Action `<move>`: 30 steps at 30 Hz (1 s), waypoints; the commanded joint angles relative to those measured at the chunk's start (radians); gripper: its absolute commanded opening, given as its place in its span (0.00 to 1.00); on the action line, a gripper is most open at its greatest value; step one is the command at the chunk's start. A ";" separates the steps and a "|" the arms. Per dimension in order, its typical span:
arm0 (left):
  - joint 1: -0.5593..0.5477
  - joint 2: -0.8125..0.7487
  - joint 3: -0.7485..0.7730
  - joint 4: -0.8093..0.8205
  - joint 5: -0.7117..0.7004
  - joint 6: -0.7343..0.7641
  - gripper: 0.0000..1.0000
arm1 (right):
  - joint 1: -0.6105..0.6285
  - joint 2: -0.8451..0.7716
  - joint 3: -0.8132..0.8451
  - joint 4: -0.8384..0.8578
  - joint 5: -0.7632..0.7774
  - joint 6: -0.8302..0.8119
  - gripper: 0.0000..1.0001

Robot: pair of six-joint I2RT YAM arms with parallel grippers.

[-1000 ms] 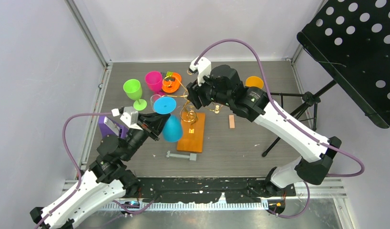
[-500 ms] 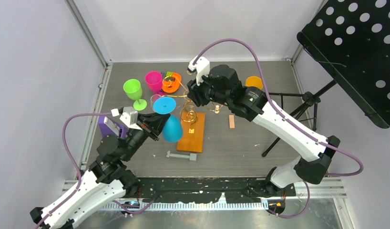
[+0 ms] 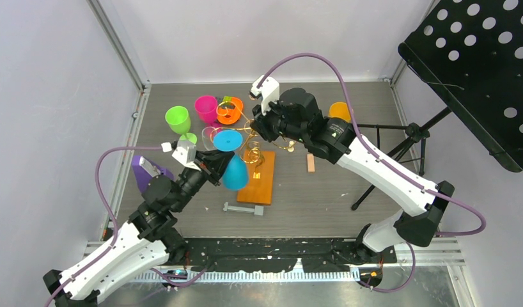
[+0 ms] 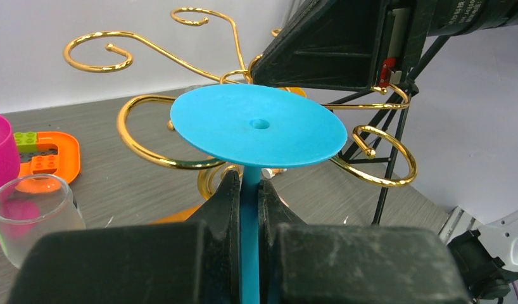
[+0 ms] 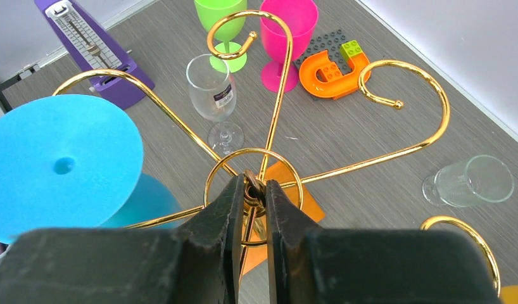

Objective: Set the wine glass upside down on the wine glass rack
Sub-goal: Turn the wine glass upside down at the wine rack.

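My left gripper (image 3: 212, 167) (image 4: 249, 190) is shut on the stem of a blue wine glass (image 3: 234, 171) (image 4: 258, 125), held upside down with its round foot on top, close to the left scrolled arms of the gold wire rack (image 3: 252, 151) (image 4: 142, 149). The rack stands on an orange wooden base (image 3: 257, 180). My right gripper (image 3: 260, 125) (image 5: 254, 192) is shut on the top of the rack's twisted stem (image 5: 251, 183). In the right wrist view the blue glass (image 5: 54, 163) is at the left, beside a rack arm.
A green glass (image 3: 178, 119), a pink glass (image 3: 206, 107), a clear glass (image 5: 212, 85) and an orange toy piece (image 3: 229, 111) stand behind the rack. A purple metronome (image 3: 146, 173) is left. A clear glass (image 5: 472, 181) lies right. An orange cup (image 3: 340, 110), a small block (image 3: 310, 162) and a grey bolt (image 3: 243, 208) lie about.
My left arm has moved the blue glass right and forward, closer to the rack's arms. My right gripper has stayed on the rack's top, shifting slightly left.
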 commanded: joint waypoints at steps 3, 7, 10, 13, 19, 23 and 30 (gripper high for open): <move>-0.005 0.043 0.011 0.139 -0.038 0.030 0.00 | -0.001 -0.006 -0.025 0.027 0.006 -0.001 0.05; -0.004 0.075 0.020 0.157 -0.069 0.041 0.00 | -0.001 -0.012 -0.031 0.028 0.003 0.001 0.05; -0.004 0.095 0.020 0.173 -0.111 0.047 0.00 | 0.001 -0.014 -0.033 0.028 0.003 0.001 0.05; -0.004 0.115 0.026 0.178 -0.152 0.048 0.00 | 0.000 -0.017 -0.035 0.027 0.004 0.003 0.05; -0.003 0.137 0.025 0.203 -0.240 0.047 0.00 | 0.000 -0.023 -0.042 0.027 0.004 0.004 0.06; -0.004 0.127 0.010 0.231 -0.293 0.040 0.00 | 0.000 -0.024 -0.043 0.028 0.008 0.003 0.05; -0.003 0.069 -0.036 0.263 -0.373 0.039 0.00 | 0.001 -0.023 -0.050 0.028 0.011 0.004 0.05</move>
